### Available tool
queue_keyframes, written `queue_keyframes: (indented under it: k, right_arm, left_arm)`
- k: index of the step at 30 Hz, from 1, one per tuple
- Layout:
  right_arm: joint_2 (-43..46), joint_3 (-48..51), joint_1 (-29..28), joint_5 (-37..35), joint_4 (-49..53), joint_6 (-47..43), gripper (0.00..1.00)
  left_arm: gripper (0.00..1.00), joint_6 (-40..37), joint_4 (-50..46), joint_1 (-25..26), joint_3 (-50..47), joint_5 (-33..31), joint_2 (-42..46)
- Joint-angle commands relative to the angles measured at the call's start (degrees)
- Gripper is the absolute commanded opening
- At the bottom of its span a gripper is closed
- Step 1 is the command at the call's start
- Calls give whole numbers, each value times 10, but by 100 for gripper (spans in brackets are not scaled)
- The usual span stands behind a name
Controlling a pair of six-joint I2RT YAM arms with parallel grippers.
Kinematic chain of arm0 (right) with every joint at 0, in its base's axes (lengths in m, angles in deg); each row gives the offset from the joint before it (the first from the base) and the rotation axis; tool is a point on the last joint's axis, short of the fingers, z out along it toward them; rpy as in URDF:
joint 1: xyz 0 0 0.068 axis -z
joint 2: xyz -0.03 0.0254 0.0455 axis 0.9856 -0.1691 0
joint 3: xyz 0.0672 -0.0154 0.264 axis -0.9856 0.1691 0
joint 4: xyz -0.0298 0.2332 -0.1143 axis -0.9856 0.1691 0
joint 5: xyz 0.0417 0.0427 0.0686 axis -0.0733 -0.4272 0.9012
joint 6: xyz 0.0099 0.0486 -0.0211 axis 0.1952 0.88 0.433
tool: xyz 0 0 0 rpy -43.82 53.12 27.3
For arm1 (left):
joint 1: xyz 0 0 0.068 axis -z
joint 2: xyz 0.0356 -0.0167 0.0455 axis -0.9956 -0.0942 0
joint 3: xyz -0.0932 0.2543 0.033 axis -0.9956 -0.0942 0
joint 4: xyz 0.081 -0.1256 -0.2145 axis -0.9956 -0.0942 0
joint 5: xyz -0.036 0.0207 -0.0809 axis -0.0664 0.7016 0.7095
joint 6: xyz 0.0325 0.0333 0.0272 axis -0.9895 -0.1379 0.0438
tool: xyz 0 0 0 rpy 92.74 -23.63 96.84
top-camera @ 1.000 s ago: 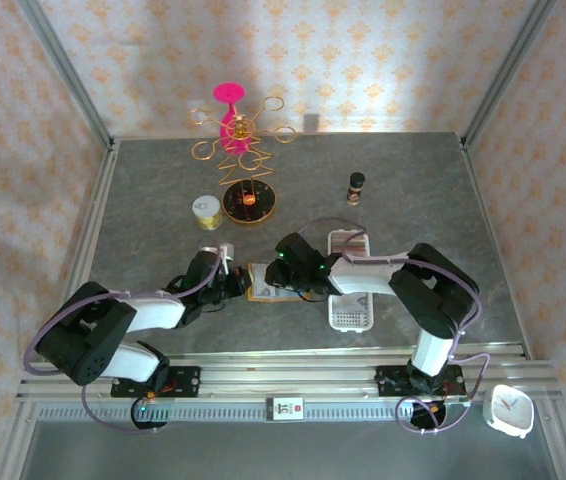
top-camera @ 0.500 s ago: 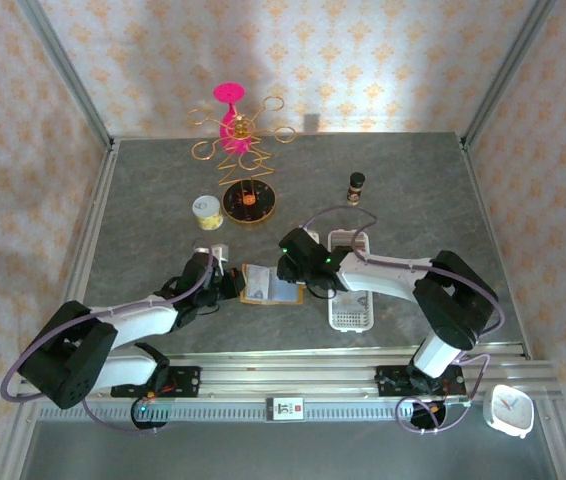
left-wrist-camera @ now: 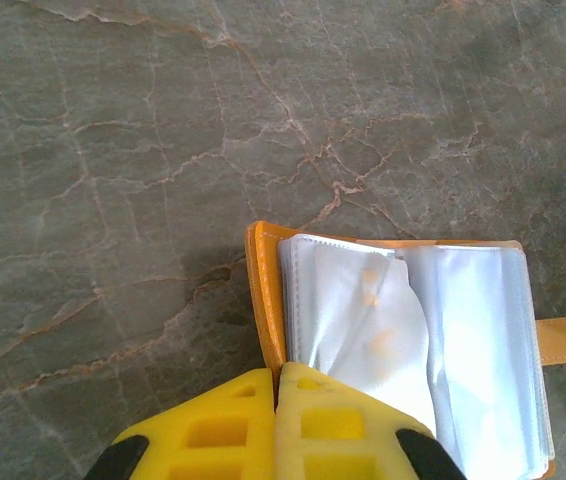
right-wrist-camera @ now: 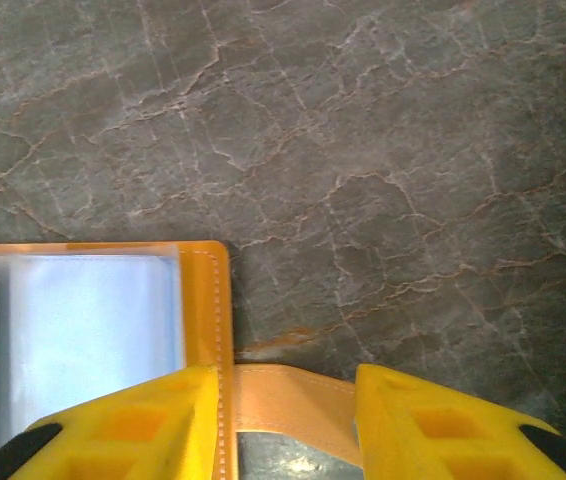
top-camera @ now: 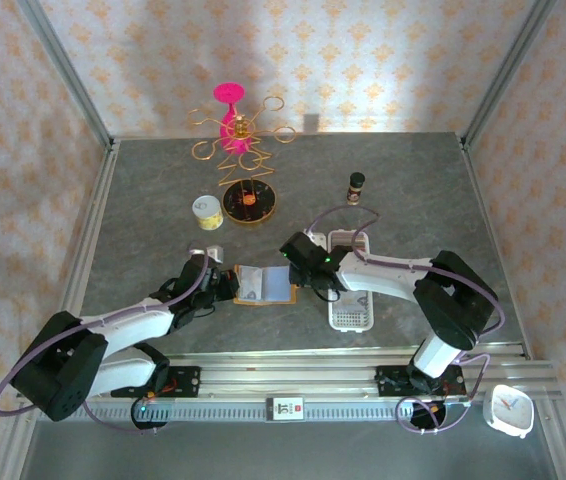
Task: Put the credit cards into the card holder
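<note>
Left jaws pinch card holder [left-wrist-camera: 413, 330] edge; right jaws spread, straddling tab [right-wrist-camera: 285, 396].

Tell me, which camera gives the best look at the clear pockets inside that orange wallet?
The left wrist view: the card holder lies open close up, its clear pockets spread wide. The right wrist view catches one corner and the closing tab; the top external view shows it whole but tiny.
</note>
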State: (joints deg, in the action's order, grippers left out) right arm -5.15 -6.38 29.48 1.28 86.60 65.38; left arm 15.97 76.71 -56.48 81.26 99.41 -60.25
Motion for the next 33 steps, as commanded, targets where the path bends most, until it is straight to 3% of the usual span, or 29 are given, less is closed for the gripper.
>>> queue_keyframes:
  k: [1,21,26,33]
  right_arm:
    - [12,-10,-4,-37,32,1,40]
    - [34,17,6,-37,27,14,35]
    - [49,33,14,-12,2,14,24]
    - [53,50,17,33,-36,12,17]
  left_arm:
    - [0,-9,-19,2,0,-22,10]
    - [0,-12,-22,2,-3,-32,9]
    - [0,-13,-24,2,-5,-31,14]
    - [0,-12,-25,1,-2,-28,16]
